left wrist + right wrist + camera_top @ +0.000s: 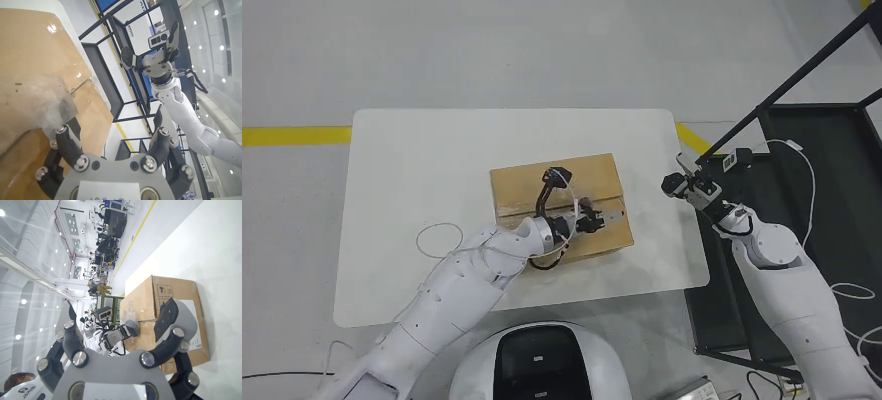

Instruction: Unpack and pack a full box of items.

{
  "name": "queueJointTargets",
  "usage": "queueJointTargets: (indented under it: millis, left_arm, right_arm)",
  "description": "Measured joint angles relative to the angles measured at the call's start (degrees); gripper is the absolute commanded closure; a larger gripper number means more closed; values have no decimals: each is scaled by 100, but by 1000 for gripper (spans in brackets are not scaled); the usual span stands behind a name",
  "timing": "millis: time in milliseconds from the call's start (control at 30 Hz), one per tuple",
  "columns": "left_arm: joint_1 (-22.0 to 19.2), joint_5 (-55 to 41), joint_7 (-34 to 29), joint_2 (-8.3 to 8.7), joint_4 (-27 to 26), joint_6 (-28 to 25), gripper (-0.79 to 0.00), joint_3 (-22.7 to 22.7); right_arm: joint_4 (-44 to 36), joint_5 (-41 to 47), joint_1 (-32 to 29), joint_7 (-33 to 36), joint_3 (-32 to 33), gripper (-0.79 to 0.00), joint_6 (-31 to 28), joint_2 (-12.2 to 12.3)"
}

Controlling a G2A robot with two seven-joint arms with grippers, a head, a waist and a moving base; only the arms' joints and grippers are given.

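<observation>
A closed brown cardboard box lies in the middle of the white table, its top seam covered with clear tape. My left gripper moves just over the box top near the seam's right end. In the left wrist view this gripper is open, and a loose flap of clear tape lies against one finger. The right wrist view shows the flap standing up from the box. My right gripper hangs open at the table's right edge, apart from the box, nothing between its fingers.
A black metal rack stands right beside the table's right edge, behind my right arm. A thin loop of cable lies on the table left of the box. Bare table surface surrounds the box.
</observation>
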Motion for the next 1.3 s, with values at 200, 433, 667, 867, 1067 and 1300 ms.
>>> queueJointTargets:
  millis: [200,433,667,867,1067,1300]
  left_arm:
    - [107,-226,-248,21,-114,-894,-785,-106]
    - [372,-203,-478,144,-417,-1446,-785,-415]
    - [397,-1053,-1138,189,-489,-1830,-785,-593]
    - [567,-1485,-1516,270,-630,-2084,-785,-802]
    - [1203,-1556,-1439,481,-1186,-2404,-785,-1440]
    - [2345,-1490,-912,751,-2209,-2639,-785,-2607]
  right_arm:
    - [0,0,0,0,0,-785,0,0]
    - [0,0,0,0,0,-785,0,0]
    - [0,0,0,0,0,-785,0,0]
    - [0,0,0,0,0,-785,0,0]
    - [0,0,0,0,0,-785,0,0]
    - [0,0,0,0,0,-785,0,0]
